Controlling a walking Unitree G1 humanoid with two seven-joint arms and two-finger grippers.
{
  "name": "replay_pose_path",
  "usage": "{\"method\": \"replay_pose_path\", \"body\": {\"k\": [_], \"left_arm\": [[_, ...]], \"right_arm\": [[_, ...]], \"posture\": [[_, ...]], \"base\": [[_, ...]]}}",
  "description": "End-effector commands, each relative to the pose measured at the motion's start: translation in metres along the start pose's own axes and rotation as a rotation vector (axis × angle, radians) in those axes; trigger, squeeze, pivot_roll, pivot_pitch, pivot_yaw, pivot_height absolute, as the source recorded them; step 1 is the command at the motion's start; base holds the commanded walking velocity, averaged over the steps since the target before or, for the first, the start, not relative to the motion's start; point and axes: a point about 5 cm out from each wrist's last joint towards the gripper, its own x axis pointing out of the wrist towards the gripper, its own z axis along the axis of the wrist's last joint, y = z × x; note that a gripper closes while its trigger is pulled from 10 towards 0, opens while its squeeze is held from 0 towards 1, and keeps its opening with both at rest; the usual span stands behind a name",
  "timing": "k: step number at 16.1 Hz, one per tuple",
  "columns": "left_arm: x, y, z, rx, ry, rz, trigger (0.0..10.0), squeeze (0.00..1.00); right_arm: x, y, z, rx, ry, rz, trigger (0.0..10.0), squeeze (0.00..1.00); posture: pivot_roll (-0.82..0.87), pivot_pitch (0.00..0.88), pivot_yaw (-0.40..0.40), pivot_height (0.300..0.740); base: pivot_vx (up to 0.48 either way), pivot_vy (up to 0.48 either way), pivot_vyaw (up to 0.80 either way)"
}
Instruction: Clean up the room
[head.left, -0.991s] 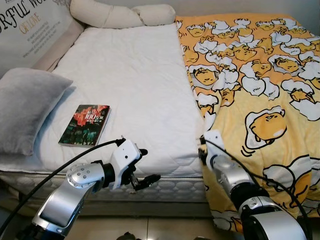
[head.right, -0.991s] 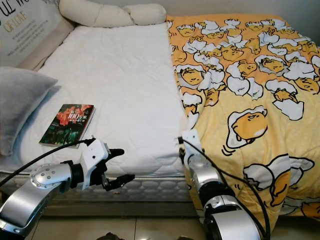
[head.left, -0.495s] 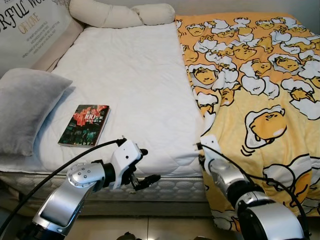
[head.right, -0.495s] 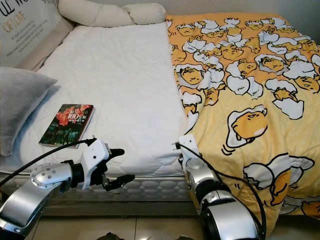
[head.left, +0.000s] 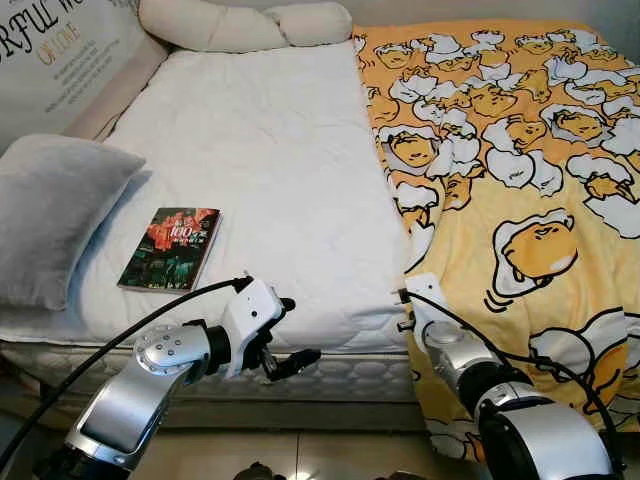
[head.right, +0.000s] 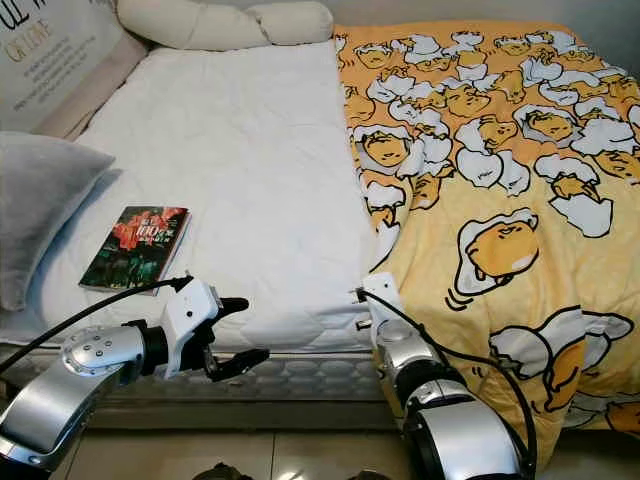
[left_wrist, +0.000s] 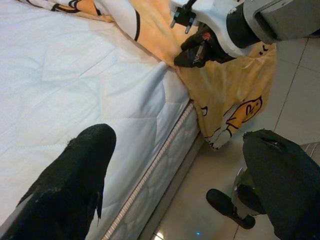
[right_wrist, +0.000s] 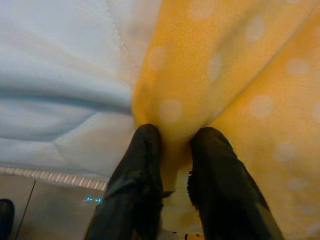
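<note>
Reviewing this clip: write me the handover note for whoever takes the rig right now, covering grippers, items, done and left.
Right gripper: jaws shut on a fold of the yellow blanket at the bed's near edge.
Left gripper: open, empty, hovering by the mattress front edge.
Blanket covers the bed's right half; the left half is bare.
Book lies on the mattress near the grey pillow; cream bolster at the head.
Done: blanket gripped.
Left, likely: spread the blanket across the bed, deal with the book, straighten the pillow.
</note>
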Motion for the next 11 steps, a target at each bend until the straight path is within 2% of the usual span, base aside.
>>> {"method": "replay_pose_path", "body": {"k": [1,8,11], "left_arm": [[-0.0009,-0.0001,0.0031,0.022,0.004,0.002,10.0,0.00],[0.0014,0.0023,0.0033,0.024,-0.001,0.011,10.0,0.00],[0.0044,0.0066,0.0051,0.029,-0.011,0.026,10.0,0.00]], "right_arm": [[0.0001,-0.0017,0.0063,0.010,-0.012,-0.001,0.0,0.00],[0.0003,-0.0032,0.0054,0.057,-0.014,0.011,0.0,0.00],[0.0001,-0.0042,0.0108,0.150,-0.037,0.025,0.0,0.00]], "posture": [[0.08,0.051,0.046,0.740],[0.06,0.024,0.041,0.740],[0.06,0.003,0.039,0.740]], "base": [[0.000,0.000,0.00],[0.000,0.000,0.00],[0.000,0.000,0.00]]}}
